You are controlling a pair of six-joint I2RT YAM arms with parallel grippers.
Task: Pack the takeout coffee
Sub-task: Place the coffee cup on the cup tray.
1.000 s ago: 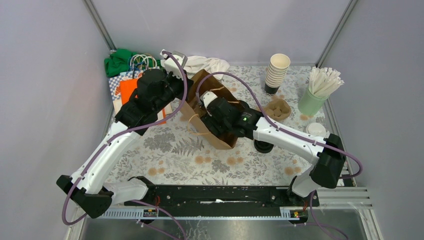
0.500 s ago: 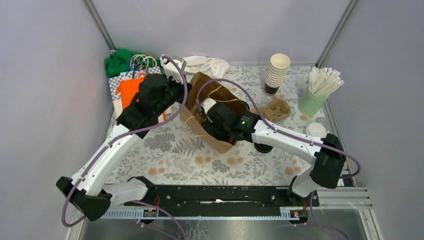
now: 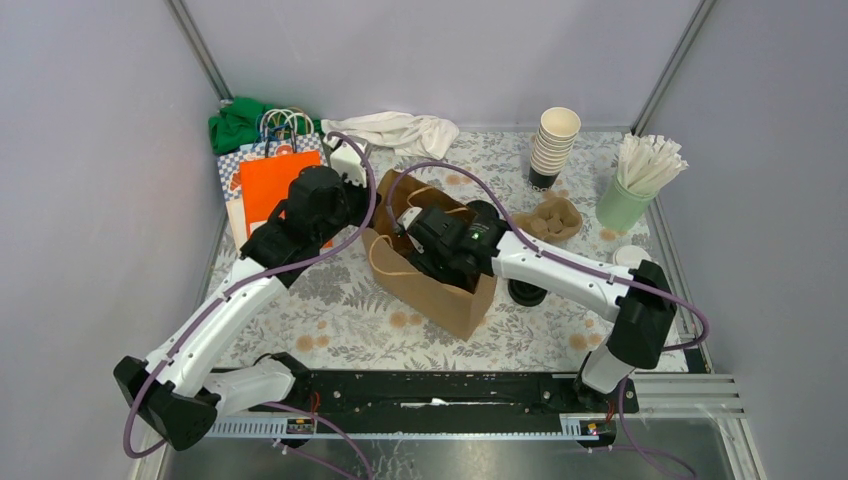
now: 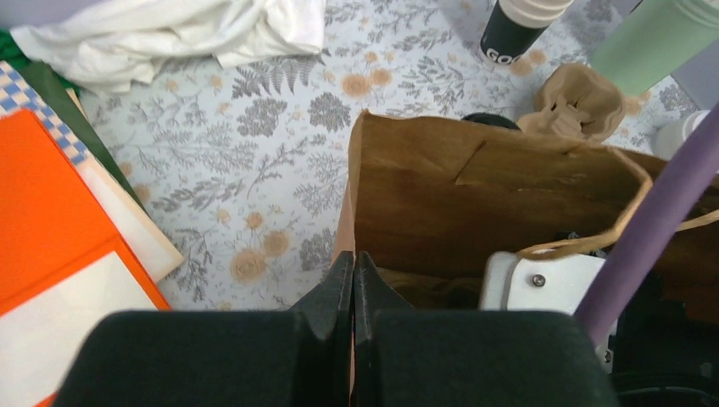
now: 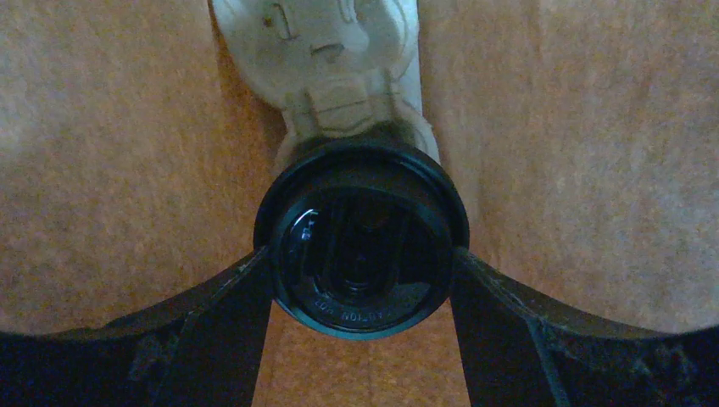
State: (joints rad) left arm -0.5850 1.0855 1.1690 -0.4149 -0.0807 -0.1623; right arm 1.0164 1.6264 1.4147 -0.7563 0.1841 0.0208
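Note:
A brown paper bag [image 3: 440, 290] stands open in the middle of the table. My left gripper [image 4: 353, 259] is shut on the bag's left rim [image 4: 360, 170]. My right gripper [image 5: 365, 263] is down inside the bag, with its fingers [image 5: 229, 305] pressed on both sides of a takeout coffee cup with a black lid [image 5: 365, 242]. In the top view only the right wrist [image 3: 455, 240] shows above the bag's mouth. A second black-lidded cup [image 3: 527, 292] stands on the table just right of the bag.
A pulp cup carrier [image 3: 555, 218], a stack of cream cups [image 3: 553, 148], a pale green cup of white sticks [image 3: 640, 180] and a white lid [image 3: 632, 258] stand at the right. An orange bag [image 3: 268, 185], white cloth [image 3: 395, 130] and green cloth [image 3: 235, 122] lie at the back left.
The bag has shifted nearer and stands more upright. Both arms moved with it, and my right wrist has sunk further into the bag's mouth.

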